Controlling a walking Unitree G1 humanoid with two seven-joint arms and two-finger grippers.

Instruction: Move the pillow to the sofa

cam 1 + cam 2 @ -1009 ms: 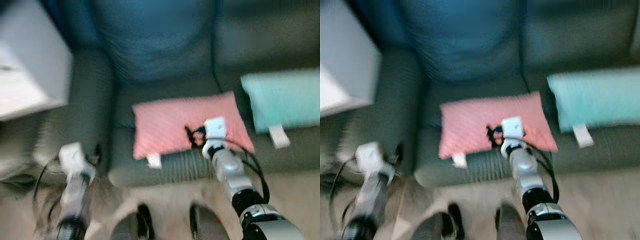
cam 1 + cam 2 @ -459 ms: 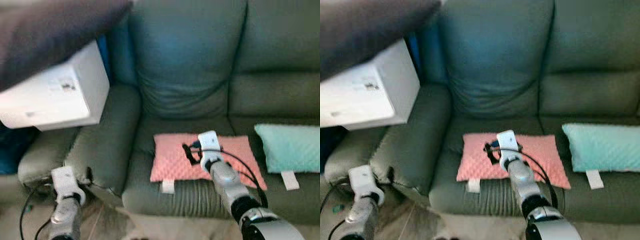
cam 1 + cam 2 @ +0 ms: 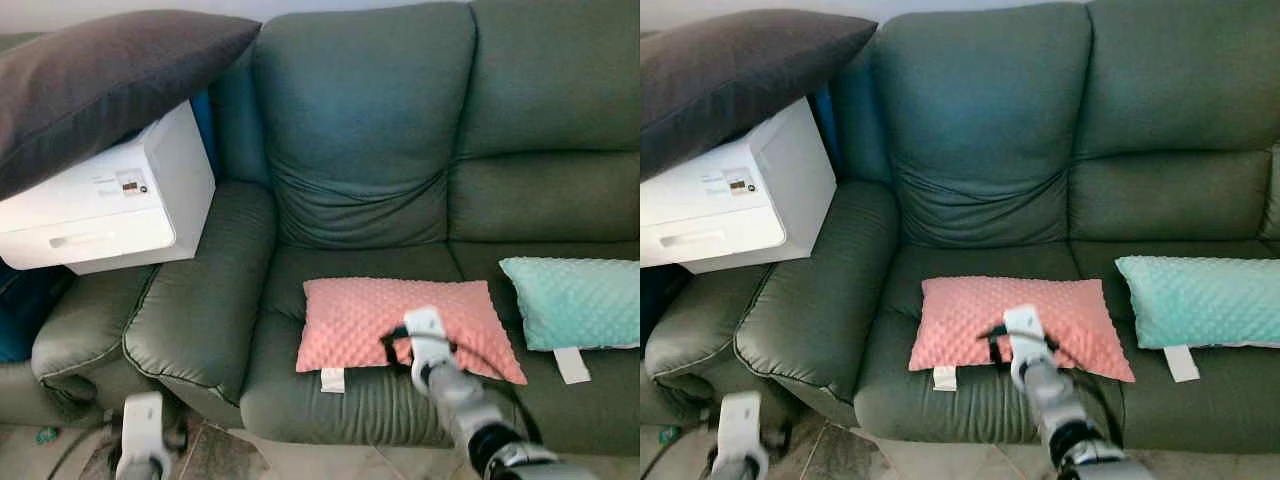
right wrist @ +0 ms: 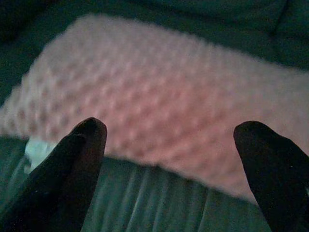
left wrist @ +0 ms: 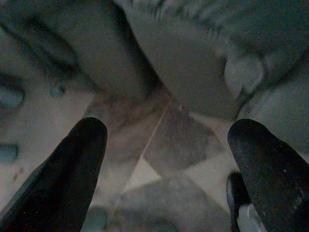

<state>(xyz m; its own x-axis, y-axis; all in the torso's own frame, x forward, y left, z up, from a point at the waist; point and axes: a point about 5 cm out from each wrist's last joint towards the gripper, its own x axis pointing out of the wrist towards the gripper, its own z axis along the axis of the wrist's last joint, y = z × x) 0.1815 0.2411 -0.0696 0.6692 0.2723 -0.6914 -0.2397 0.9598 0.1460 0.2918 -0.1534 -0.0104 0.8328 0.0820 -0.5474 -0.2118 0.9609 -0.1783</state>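
A pink dotted pillow [image 3: 380, 315] lies flat on the left seat of the green sofa [image 3: 370, 130], a white tag hanging off its front edge. My right gripper [image 3: 395, 345] hovers over the pillow's front part, open, with nothing between its fingers. In the right wrist view the pillow [image 4: 169, 96] lies just beyond the two spread black fingertips [image 4: 87, 140]. My left gripper [image 5: 169, 145] hangs low beside the sofa's armrest, open over the tiled floor.
A teal pillow [image 3: 575, 300] lies on the sofa's right seat. A white printer [image 3: 110, 200] sits on the far left armrest with a dark grey pillow [image 3: 110, 70] on top. Tiled floor [image 5: 159, 145] runs along the sofa's front.
The camera has tilted up and steadied, so the whole sofa back shows. My right gripper has drawn back toward the pillow's front edge. The pink pillow stays on the seat.
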